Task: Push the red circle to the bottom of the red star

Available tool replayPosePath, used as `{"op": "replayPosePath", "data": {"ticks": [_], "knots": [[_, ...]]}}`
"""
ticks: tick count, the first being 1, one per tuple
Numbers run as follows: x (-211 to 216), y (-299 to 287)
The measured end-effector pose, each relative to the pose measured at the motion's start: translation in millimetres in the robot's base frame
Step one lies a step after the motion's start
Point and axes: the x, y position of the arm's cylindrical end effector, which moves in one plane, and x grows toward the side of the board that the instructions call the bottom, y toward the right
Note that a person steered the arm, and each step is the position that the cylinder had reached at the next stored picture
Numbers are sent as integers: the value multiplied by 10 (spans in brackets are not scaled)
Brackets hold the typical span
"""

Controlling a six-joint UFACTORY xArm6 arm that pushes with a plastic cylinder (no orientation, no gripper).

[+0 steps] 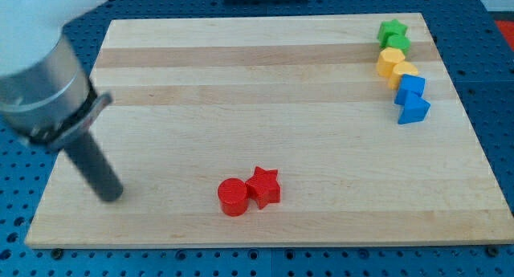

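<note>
The small red circle block (233,197), a squat plastic-looking cylinder, sits near the front edge of the pale wooden board (265,84), touching the left flank of the red star block (264,186). It lies left of the star and only slightly nearer than it, so I judge the job not yet done: the circle needs to go round to the star's near side.

I expect the circle to be light, stiff and quick to slide on the smooth wood. Its round wall may let it roll off a push that is off-centre, and since it touches the star, a careless shove could drag the star along. I would press on its far-left side.

I have no pincer to spread or close, only a straight dark rod. It slants down from the upper left, and my tip (112,195) rests on the board well to the left of the circle, at about the same depth.

Far off at the right, green, yellow and blue blocks (411,100) cluster.
</note>
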Motion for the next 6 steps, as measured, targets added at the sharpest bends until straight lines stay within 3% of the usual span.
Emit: {"op": "replayPosePath", "data": {"ticks": [1,4,6], "knots": [[361,59],[-72,1299],[-96,2136]]}}
